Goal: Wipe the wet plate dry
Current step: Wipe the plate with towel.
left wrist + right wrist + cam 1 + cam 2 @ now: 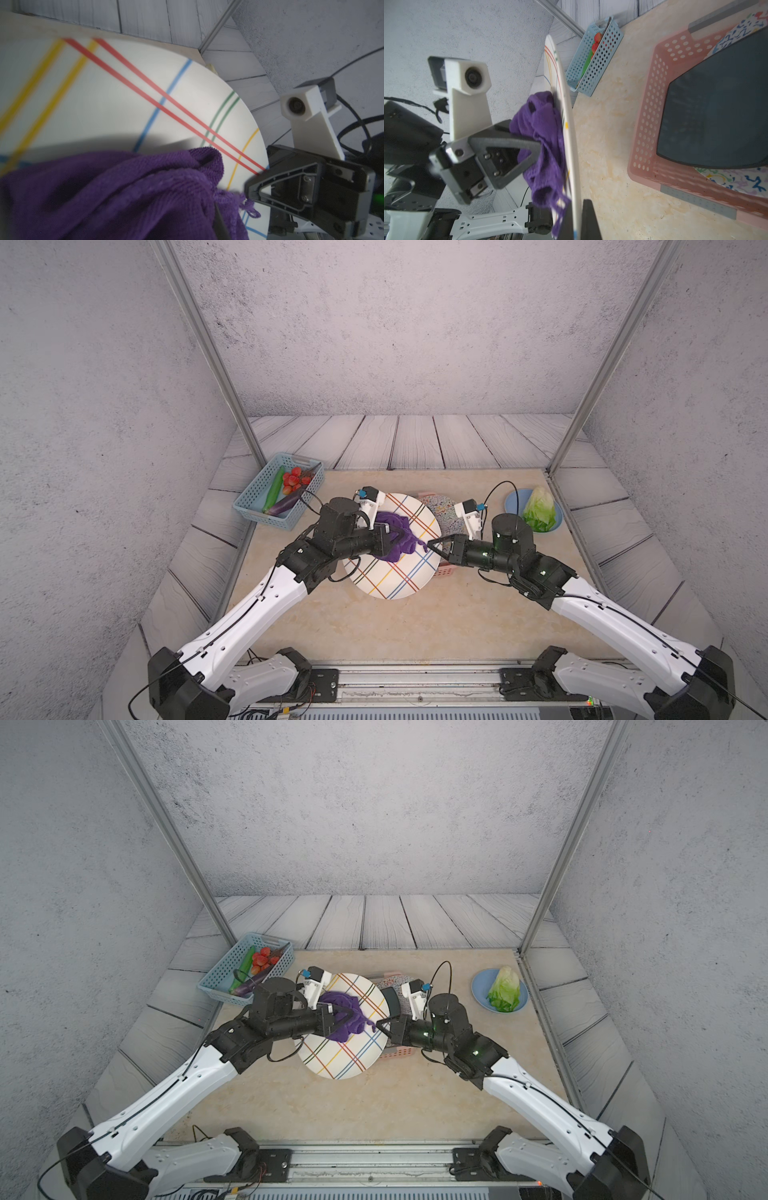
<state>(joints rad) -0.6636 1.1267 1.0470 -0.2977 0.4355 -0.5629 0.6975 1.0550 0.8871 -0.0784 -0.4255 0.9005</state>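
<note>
Both top views: striped plate (390, 576) (340, 1058) stands tilted at table centre, partly hiding the pink basket (444, 571) to its right. Right gripper (429, 542) is clamped on the plate's right rim. Left gripper (400, 536) is clenched on the purple cloth (395, 551).

Left wrist: cloth (124, 187) lies bunched against the plate face (104, 93).

Right wrist: plate (568, 135) appears edge-on with the cloth (544, 128) touching it. The basket (645, 124) holds a dark plate (716, 114).
</note>
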